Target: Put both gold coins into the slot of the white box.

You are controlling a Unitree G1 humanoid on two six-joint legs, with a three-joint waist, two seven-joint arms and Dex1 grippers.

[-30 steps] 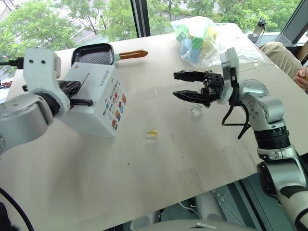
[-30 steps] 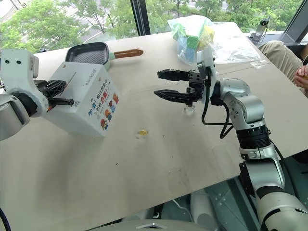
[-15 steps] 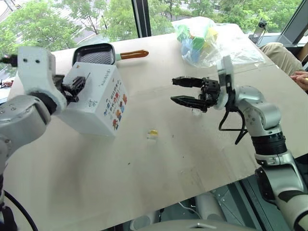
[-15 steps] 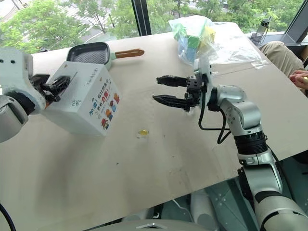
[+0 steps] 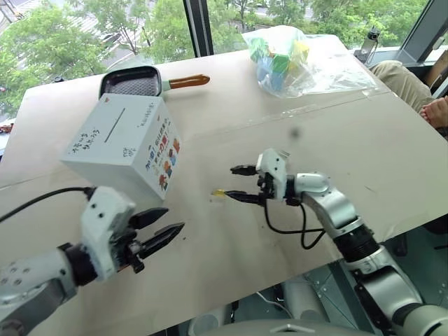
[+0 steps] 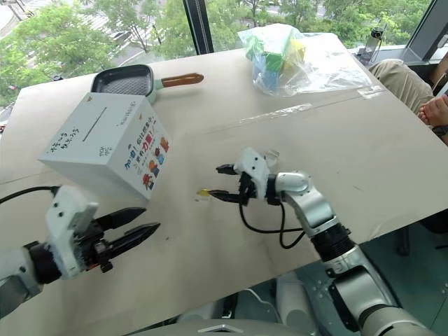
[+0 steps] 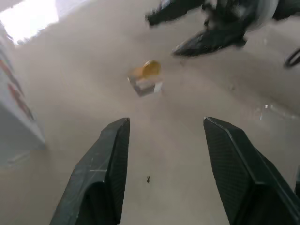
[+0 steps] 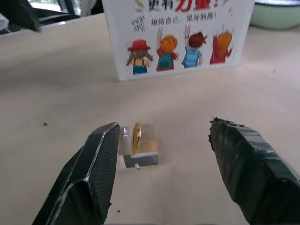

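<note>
On the white box [image 8: 180,33], cartoon children under red characters; both jaws open, empty.

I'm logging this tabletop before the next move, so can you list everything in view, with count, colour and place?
white box: one, white with colourful pictures, far left of table, slot on top.
gold coin: one, gold, upright in a clear holder, in front of the box.
pan: one, black with brown handle, behind the box.
plastic bag: one, clear with coloured blocks, far side.
table: one, light wood.
person: one, far right edge.
left gripper: open, near the left front.
right gripper: open, at the coin.
</note>
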